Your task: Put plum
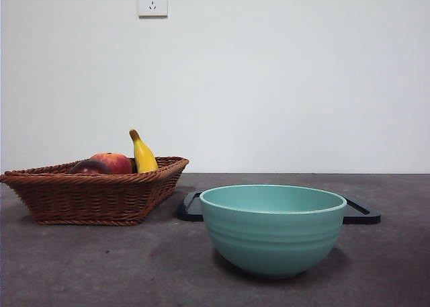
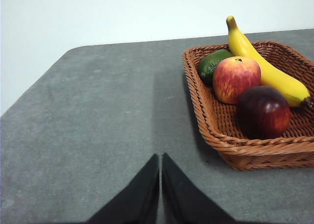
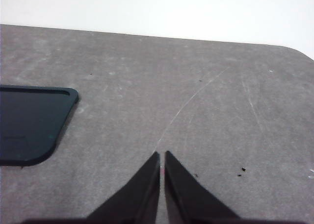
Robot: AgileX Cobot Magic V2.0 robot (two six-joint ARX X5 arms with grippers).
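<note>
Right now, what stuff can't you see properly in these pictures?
- Plum: front view shows only its top; the basket wall hides the rest.
- Green fruit: left wrist view shows part; the red-orange fruit covers it. Front view hides it almost completely.
- Black tray: the teal bowl blocks its middle in front view; the right wrist view's edge cuts it off.
- Bowl's inside: front camera sits too low.
- Basket: left wrist view's edge cuts it off.

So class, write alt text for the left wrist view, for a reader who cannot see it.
A brown wicker basket on a grey table holds a dark plum, a red-orange fruit, a banana and a green fruit. The left gripper, jaws shut, hangs beside the basket, apart from it.
</note>
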